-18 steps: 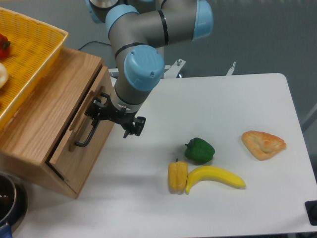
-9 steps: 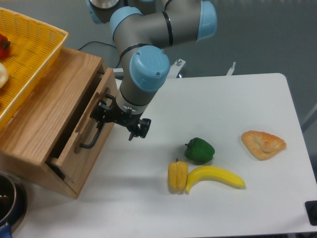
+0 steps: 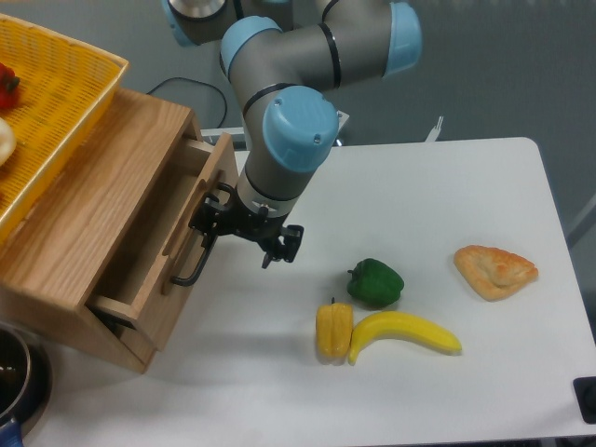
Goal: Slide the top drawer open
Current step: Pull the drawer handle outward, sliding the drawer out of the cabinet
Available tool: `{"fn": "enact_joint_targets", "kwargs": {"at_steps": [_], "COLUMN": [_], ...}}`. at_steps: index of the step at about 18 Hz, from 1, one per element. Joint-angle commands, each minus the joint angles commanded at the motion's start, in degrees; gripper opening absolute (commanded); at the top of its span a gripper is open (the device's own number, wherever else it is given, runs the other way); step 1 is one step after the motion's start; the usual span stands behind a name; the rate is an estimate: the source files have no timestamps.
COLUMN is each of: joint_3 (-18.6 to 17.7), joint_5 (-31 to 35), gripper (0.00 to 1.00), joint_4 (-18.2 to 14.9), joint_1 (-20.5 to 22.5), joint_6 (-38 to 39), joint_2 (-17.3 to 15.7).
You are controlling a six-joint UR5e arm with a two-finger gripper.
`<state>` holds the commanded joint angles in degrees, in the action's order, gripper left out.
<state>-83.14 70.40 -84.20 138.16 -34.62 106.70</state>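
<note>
Pincer (image 3: 244, 226) sits at the black bar handle (image 3: 197, 251) of the top drawer (image 3: 154, 244), seemingly hooked on it with open jaws. Drawer juts partly out of the oak cabinet (image 3: 84, 209) at the table's (image 3: 428, 196) left.

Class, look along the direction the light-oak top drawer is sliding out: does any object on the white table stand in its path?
Nothing visible does. The light-oak top drawer is partly out, with the gripper at its black bar handle. The green pepper, yellow pepper and banana lie well beyond it.
</note>
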Motion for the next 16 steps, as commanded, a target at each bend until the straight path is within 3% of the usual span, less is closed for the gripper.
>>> {"fn": "enact_joint_targets", "kwargs": {"at_steps": [16], "joint_3": [1.32], "joint_5": [0.18], "gripper": [1.00], "joint_4": [0.09], "joint_1": [3.34], "joint_6": [-3.87], "joint_2": [0.53]}}
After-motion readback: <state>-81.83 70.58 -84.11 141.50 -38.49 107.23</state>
